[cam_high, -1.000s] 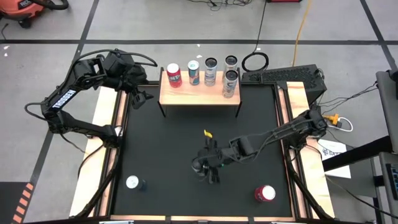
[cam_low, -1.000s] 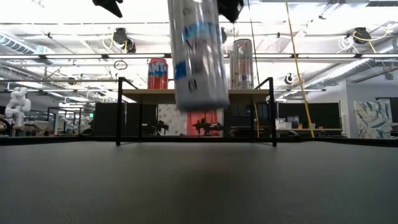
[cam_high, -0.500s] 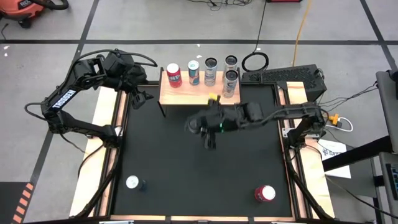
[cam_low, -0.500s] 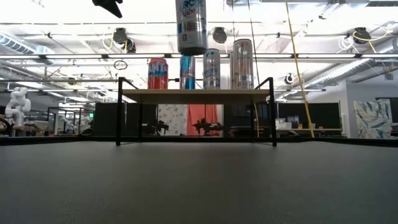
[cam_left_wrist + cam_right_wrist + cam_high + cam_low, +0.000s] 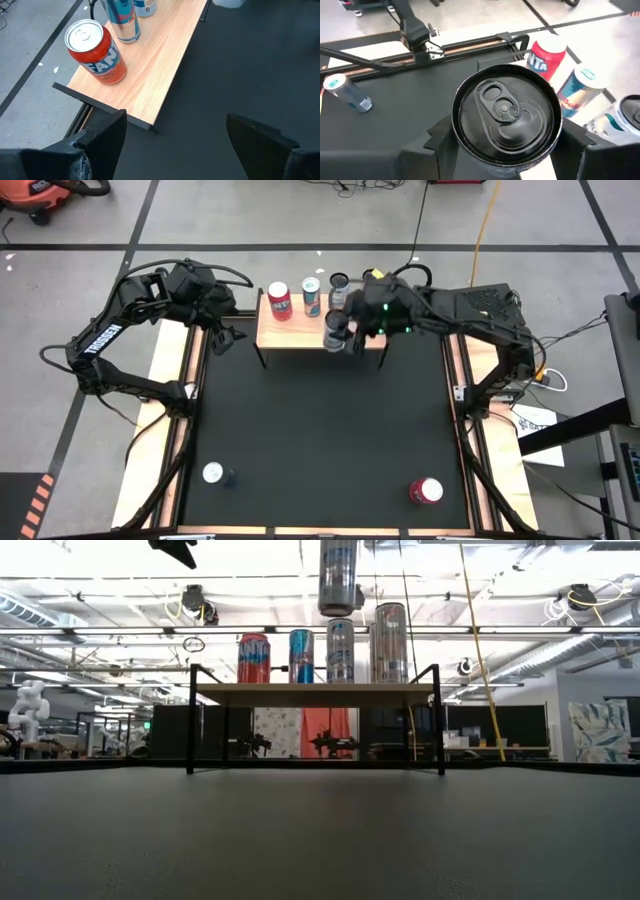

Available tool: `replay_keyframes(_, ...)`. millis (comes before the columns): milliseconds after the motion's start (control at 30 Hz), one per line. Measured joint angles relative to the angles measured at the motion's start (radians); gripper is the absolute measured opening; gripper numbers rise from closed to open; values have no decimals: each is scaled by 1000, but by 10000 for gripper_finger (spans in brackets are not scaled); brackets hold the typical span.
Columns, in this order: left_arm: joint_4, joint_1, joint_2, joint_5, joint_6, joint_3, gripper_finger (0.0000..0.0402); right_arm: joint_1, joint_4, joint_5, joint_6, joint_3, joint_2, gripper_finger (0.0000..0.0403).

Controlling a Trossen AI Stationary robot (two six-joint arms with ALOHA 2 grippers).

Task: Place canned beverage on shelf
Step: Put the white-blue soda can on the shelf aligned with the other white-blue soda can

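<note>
The right pincer (image 5: 345,332) is closed around a tall silver can with a black top (image 5: 506,112) and holds it in the air, above the front edge of the small light-wood shelf on thin black legs (image 5: 290,332). Just behind stand a red can (image 5: 280,300), a blue can (image 5: 312,296) and more silver cans (image 5: 340,650). If the held can comes down crooked or too close, it could knock those over or tip off the edge. The left pincer (image 5: 172,132) waits wide open and empty beside the shelf's end, over the black worktop (image 5: 320,430).
</note>
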Motion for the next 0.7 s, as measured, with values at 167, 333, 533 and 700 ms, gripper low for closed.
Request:
replay_keyframes(167, 0, 0, 0, -2, 5, 0, 338, -107, -23, -106, -30, 0, 20, 208)
replay_keyframes(333, 0, 0, 0, -2, 7, 0, 338, -176, -16, -158, -37, -1, 41, 208)
replay_keyframes(533, 0, 0, 0, -3, 6, 0, 338, -236, -43, -230, -39, -1, 66, 208)
replay_keyframes(700, 0, 0, 0, -3, 2, 0, 338, -249, -37, -238, -45, -1, 78, 208)
